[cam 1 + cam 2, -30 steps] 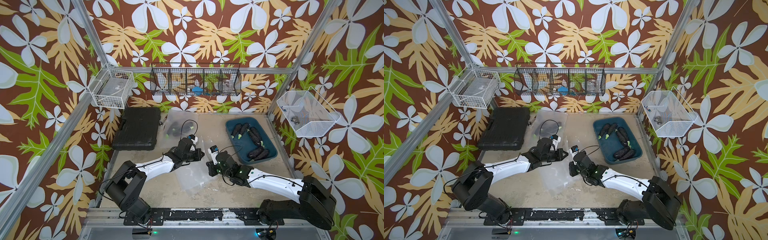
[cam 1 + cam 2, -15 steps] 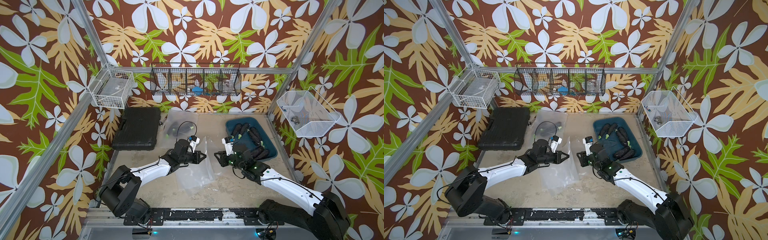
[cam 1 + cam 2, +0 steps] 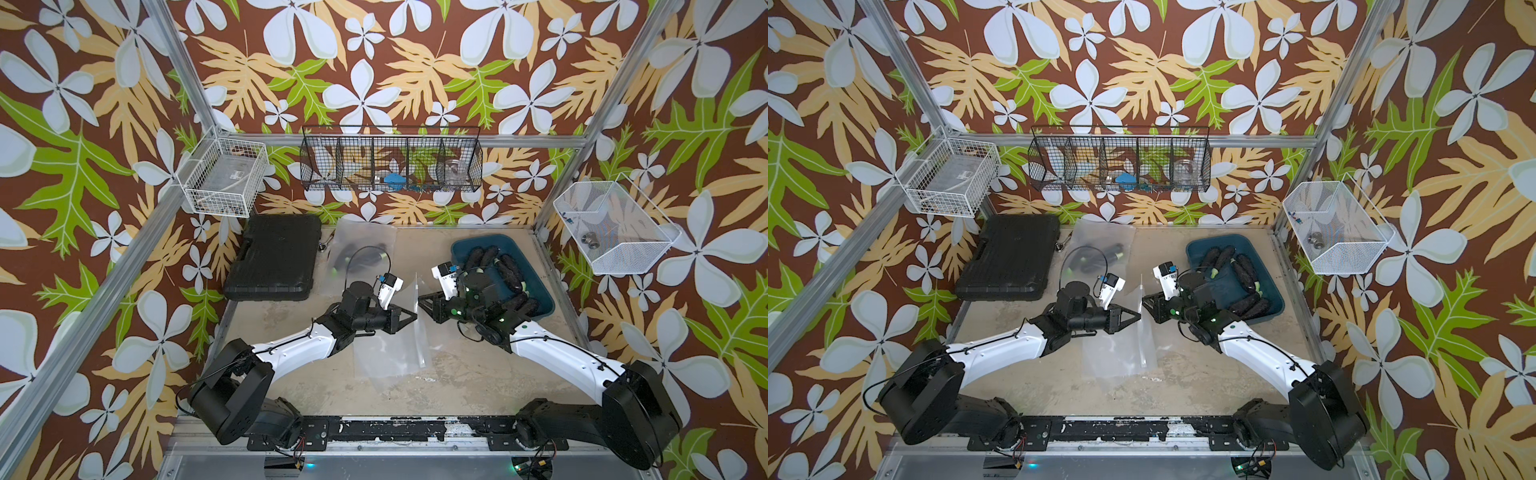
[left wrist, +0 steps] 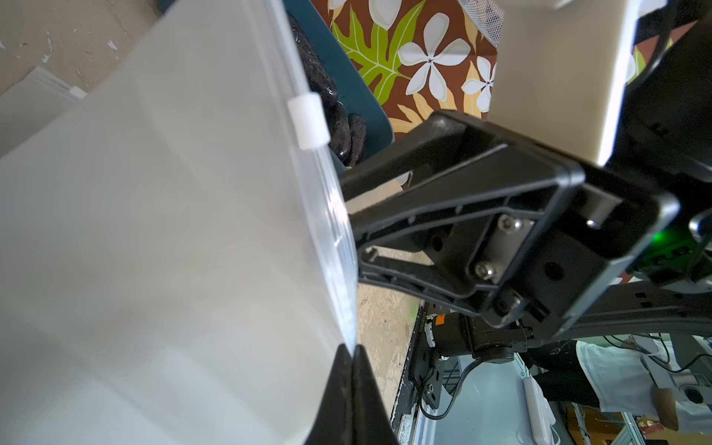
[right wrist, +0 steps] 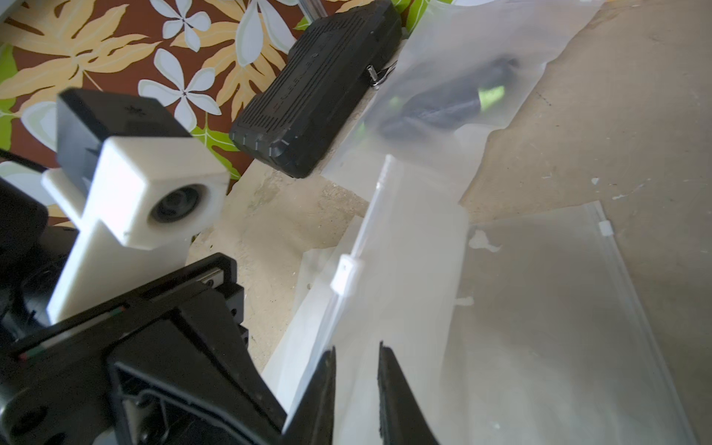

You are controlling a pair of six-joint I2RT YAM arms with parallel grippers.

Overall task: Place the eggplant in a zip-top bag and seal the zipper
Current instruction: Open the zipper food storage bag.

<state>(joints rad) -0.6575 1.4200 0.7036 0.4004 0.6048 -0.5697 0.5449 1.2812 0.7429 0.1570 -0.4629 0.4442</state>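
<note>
Moved: right gripper [image 3: 420, 298] has swung up off the flat bag [image 3: 384, 353] and now faces the left gripper [image 3: 414, 312] tip to tip; the left gripper has also risen and turned.
Left jaws: closed, pinching the zipper edge of the zip-top bag [image 4: 173, 231], which stands upright from the pinch.
Right jaws: narrowly apart, with the held bag's film visible in the gap and its zipper edge beside one fingertip [image 5: 327, 358]; contact unclear.
Slider [image 4: 308, 121]: on the zipper, ahead of both pairs of jaws.
Eggplants [image 3: 509, 268]: in the blue tray [image 3: 478, 240], behind the right jaws.
Far bag [image 5: 443, 100]: well beyond the left jaws, with dark eggplants inside.
</note>
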